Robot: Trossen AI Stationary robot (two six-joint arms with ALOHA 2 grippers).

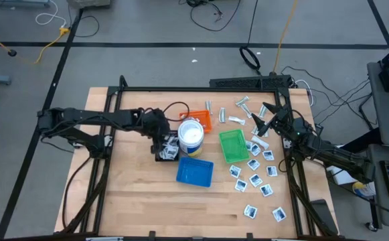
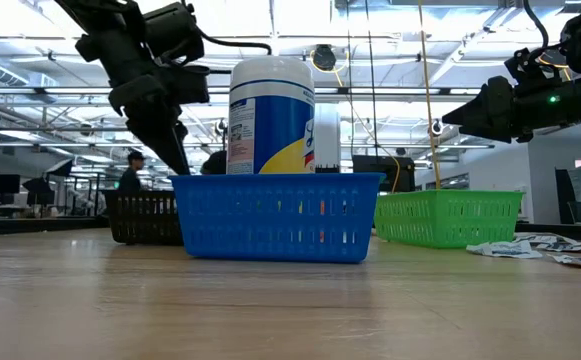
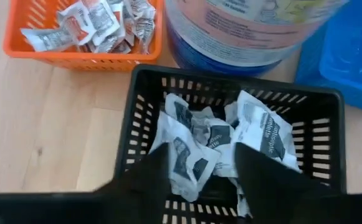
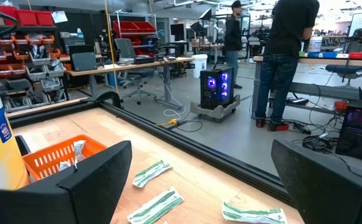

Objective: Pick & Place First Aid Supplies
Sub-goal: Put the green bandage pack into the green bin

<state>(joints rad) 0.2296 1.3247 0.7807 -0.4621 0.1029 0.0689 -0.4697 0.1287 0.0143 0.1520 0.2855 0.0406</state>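
Because the packets are sorted by kind, I hold my left gripper (image 3: 196,171) directly over the black tray (image 3: 140,118), fingers parted with nothing pinched between them. Below them lies a crumpled heap of white packets with dark print (image 3: 221,137), so this looks to me like a drop just made. The red-marked packets (image 3: 96,25) sit apart in the orange tray (image 3: 19,46), beside the white tub (image 1: 191,134). My right gripper (image 1: 266,122) waits with its fingers spread wide, above the far right of the table, near the loose supplies so it can reach them next. There, pale wrapped strips (image 4: 151,173) lie scattered on the wood, and more square packets (image 1: 254,179) are spread right of the green tray (image 1: 222,148).
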